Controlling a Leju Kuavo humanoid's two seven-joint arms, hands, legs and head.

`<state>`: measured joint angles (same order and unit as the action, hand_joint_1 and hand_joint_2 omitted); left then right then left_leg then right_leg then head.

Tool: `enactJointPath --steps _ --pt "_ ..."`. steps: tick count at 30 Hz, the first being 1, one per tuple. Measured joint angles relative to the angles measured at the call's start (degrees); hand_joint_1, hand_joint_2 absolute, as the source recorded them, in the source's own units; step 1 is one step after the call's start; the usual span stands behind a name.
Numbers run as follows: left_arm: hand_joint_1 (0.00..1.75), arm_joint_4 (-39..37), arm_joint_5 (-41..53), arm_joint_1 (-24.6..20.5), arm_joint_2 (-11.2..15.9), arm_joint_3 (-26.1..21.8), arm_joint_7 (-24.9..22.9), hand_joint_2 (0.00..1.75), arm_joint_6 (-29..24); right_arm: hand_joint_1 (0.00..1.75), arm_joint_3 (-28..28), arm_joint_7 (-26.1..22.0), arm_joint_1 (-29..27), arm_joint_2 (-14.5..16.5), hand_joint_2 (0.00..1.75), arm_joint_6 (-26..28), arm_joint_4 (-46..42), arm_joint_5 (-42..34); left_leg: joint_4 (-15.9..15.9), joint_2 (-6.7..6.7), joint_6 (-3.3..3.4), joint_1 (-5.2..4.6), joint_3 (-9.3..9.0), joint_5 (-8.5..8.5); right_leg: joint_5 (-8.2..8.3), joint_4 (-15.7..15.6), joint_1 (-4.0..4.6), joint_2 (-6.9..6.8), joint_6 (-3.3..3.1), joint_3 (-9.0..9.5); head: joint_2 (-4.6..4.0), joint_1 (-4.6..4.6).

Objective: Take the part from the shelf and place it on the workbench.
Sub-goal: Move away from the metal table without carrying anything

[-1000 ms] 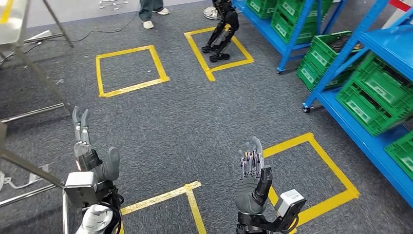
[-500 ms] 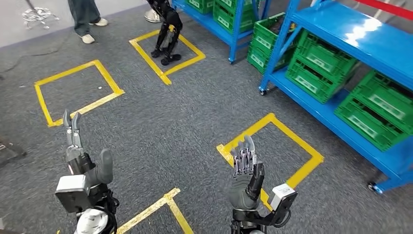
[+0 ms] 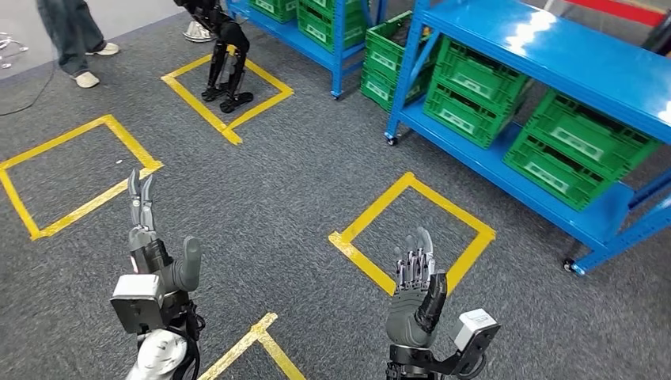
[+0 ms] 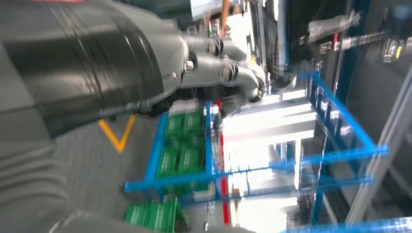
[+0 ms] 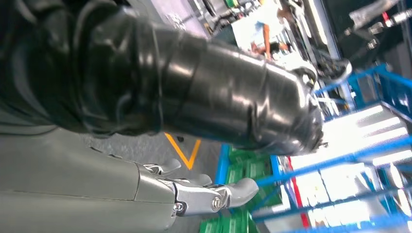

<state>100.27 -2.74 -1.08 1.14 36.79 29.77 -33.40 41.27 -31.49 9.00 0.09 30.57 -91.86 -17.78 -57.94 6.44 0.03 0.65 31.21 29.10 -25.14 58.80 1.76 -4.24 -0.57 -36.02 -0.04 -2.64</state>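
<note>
A blue shelf (image 3: pixel 546 55) runs along the right side of the head view, with green crates (image 3: pixel 581 150) on its lower level. I cannot make out the part itself. My left hand (image 3: pixel 154 249) is raised over the grey carpet at the lower left, fingers straight and apart, holding nothing. My right hand (image 3: pixel 414 289) is raised at the lower middle, fingers upright and spread, empty. The left wrist view shows my left hand's fingers (image 4: pixel 228 73) before the blue shelf frame (image 4: pixel 209 174). My right hand's thumb (image 5: pixel 209 107) and fingers (image 5: pixel 214 196) lie apart in the right wrist view.
Yellow tape squares (image 3: pixel 411 229) mark the grey carpet. Another robot's dark legs (image 3: pixel 225 59) stand in a far square. A person's legs (image 3: pixel 75 36) are at the top left. A second blue shelf with green crates (image 3: pixel 316 24) stands at the back.
The whole picture has shifted: the camera has turned right, bringing the blue shelf and green crates closer and more central. Both hands stay raised and empty.
</note>
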Motion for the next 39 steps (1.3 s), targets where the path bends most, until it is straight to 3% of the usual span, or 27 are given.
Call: enactJointPath --steps 2,4,6,8,9,11,13,15,17,19,21,23,24,25,27,29,32,34,35,37,38,39 --pt "0.0 0.0 0.0 -0.1 -0.1 0.0 0.0 0.0 0.0 0.0 -0.2 0.0 -0.1 0.0 0.0 0.0 0.0 0.0 0.1 0.76 -0.53 0.03 -0.34 0.3 0.37 -0.7 -0.12 1.58 -0.36 0.5 0.0 0.03" --pt "0.0 0.1 0.0 -0.3 -0.1 0.0 0.0 0.0 0.0 0.0 -0.3 -0.1 -0.2 0.2 0.0 0.0 0.0 0.0 -2.0 -1.61 -0.96 0.22 0.41 1.74 0.79 -1.8 -0.67 3.0 -0.85 1.39 0.0 0.25" --pt "0.0 0.1 0.0 -0.3 -0.1 0.1 0.0 0.0 0.0 0.0 -0.4 -0.2 -0.1 0.4 0.0 0.0 0.1 0.0 -8.7 -5.02 -1.23 0.43 3.97 4.44 0.96 -2.2 -1.05 4.48 -1.19 1.79 0.0 1.08" --pt "0.0 0.0 0.0 -0.1 -0.1 0.1 0.0 0.0 0.0 0.0 -0.5 -0.2 -0.2 0.5 0.0 0.0 0.3 0.0 -15.0 -6.07 -1.47 0.51 8.08 5.82 0.89 -2.2 -1.11 6.28 -1.25 1.79 0.0 1.87" --pt "0.0 0.0 0.0 0.0 0.0 0.1 0.0 0.0 0.0 0.0 -0.5 -0.2 -0.2 0.5 0.0 0.0 0.4 0.0 -15.6 -6.16 -1.51 0.56 8.99 5.1 0.82 -2.1 -1.15 7.22 -1.2 1.8 0.0 2.11" --pt "0.0 0.0 0.0 0.0 0.1 0.1 0.0 0.0 0.0 0.0 -0.6 -0.2 -0.2 0.5 0.0 0.0 0.5 0.0 -10.3 -7.03 -1.52 0.75 7.43 0.98 0.57 -1.7 -1.33 9.09 -0.83 1.82 0.0 2.45" --pt "0.0 0.0 0.0 0.0 0.1 0.1 0.0 0.0 0.0 0.0 -0.6 -0.2 -0.2 0.5 0.0 0.0 0.5 0.0 -3.3 -9.99 -1.45 1.23 4.25 -1.74 0.12 -0.8 -1.43 10.75 -0.13 1.43 0.0 2.88" --pt "0.0 0.0 0.0 0.0 0.1 0.1 0.0 0.0 0.0 0.0 -0.6 -0.2 -0.2 0.5 0.0 0.0 0.5 0.0 -0.9 -11.5 -1.07 1.36 2.86 -1.86 0.06 -0.4 -1.56 12.05 0.66 0.77 0.0 3.01" --pt "0.0 0.0 0.0 -0.1 0.0 0.1 0.0 0.0 0.1 0.0 -0.6 -0.2 -0.2 0.5 0.0 0.0 0.6 -0.1 -0.6 -10.14 -0.39 1.22 2.62 -2.12 0.3 -0.4 -1.82 12.85 1.37 0.16 0.0 2.87" --pt "0.0 0.0 0.0 -0.2 0.0 0.1 0.0 0.0 0.4 0.0 -0.7 -0.3 -0.2 0.4 0.0 0.2 0.6 -0.2 -0.3 -8.7 0.31 1.26 2.24 -2.23 -0.63 1.4 -1.69 10.5 1.92 -1.12 0.0 2.37" --pt "0.0 0.0 0.0 -0.2 -0.1 0.2 0.0 0.0 0.8 0.0 -0.7 -0.5 -0.1 0.4 0.0 0.3 0.6 -0.4 -0.1 -7.09 0.82 1.04 2.01 -2.05 -3.38 7.7 -1.66 6.57 2.31 -4.39 0.0 1.48" --pt "0.0 -0.1 -0.1 -0.2 0.0 0.1 -0.1 0.0 1.1 0.0 -0.7 -0.6 -0.2 0.4 0.0 0.4 0.7 -0.6 -0.2 -5.28 1.1 0.68 2.0 -1.79 -5.59 14.5 -1.9 5.0 2.45 -7.9 0.0 0.88" --pt "0.0 -0.2 -0.1 -0.2 0.0 0.1 -0.1 0.0 1.2 0.0 -0.7 -0.7 -0.2 0.4 0.0 0.4 0.7 -0.7 -0.2 -4.39 1.16 0.52 1.96 -1.66 -5.4 15.3 -1.94 4.78 2.37 -8.38 0.0 0.7" --pt "0.0 -0.3 -0.1 -0.2 0.0 0.1 -0.1 0.0 1.3 0.0 -0.8 -0.7 -0.2 0.3 0.0 0.4 0.7 -0.8 -0.2 -3.57 1.18 0.37 1.84 -1.53 -4.25 13.8 -1.89 4.58 2.16 -7.6 0.0 0.47" --pt "0.0 -0.3 -0.1 -0.2 -0.1 0.1 -0.1 0.0 1.5 0.0 -0.8 -0.9 -0.2 0.4 0.0 0.5 0.8 -0.9 -0.1 -2.45 1.1 0.16 1.45 -1.25 -1.13 6.1 -1.47 3.84 1.34 -3.38 0.0 0.16" --pt "0.0 -0.3 0.0 -0.5 -0.1 0.1 -0.1 0.0 1.6 0.0 -0.8 -1.1 -0.2 0.4 0.0 0.6 0.7 -1.0 0.0 -1.75 0.79 0.12 1.23 -1.1 0.05 0.3 -0.79 3.09 0.48 0.2 0.0 0.32" --pt "0.0 -0.3 0.1 -0.7 -0.2 0.1 -0.2 0.0 1.8 0.0 -1.0 -1.3 -0.3 0.4 0.0 0.8 0.7 -1.4 0.3 -1.18 -0.02 0.3 1.05 -1.07 0.02 -1.3 -0.47 3.29 -0.17 1.37 0.0 0.23" --pt "0.0 -0.2 0.2 -0.8 -0.2 0.1 -0.2 0.0 1.9 0.0 -1.2 -1.3 -0.4 0.4 0.0 0.9 0.7 -1.6 -1.1 -2.81 -0.48 0.36 1.6 -0.18 0.24 -2.6 -0.96 3.62 -0.55 2.51 0.0 0.4" --pt "0.0 -0.2 0.3 -0.8 -0.2 0.1 -0.2 0.0 2.0 0.0 -1.3 -1.3 -0.4 0.5 0.0 1.0 0.7 -1.6 -3.5 -4.06 -0.67 0.41 2.84 0.88 0.31 -3.2 -1.24 3.73 -0.74 3.13 0.0 0.68" --pt "0.0 -0.2 0.3 -0.6 -0.1 0.2 -0.2 0.0 2.0 0.0 -1.3 -1.2 -0.3 0.7 0.0 1.0 0.7 -1.7 -10.8 -5.77 -0.95 0.5 7.02 3.28 -0.13 -3.3 -1.3 4.13 -1.03 3.45 0.0 1.47" --pt "0.0 -0.2 0.3 -0.5 -0.1 0.2 -0.3 0.0 2.0 0.0 -1.3 -1.1 -0.3 0.7 0.0 1.0 0.7 -1.8 -13.8 -6.01 -1.09 0.55 9.11 3.72 -0.55 -3.2 -1.33 4.47 -1.03 3.51 0.0 1.81" --pt "0.0 -0.3 0.2 -0.4 0.0 0.2 -0.3 0.0 2.1 0.0 -1.4 -1.0 -0.4 0.7 0.0 1.0 0.7 -1.7 -15.0 -6.07 -1.2 0.62 10.36 3.12 -1.06 -3.0 -1.36 4.85 -0.93 3.65 0.0 2.09"
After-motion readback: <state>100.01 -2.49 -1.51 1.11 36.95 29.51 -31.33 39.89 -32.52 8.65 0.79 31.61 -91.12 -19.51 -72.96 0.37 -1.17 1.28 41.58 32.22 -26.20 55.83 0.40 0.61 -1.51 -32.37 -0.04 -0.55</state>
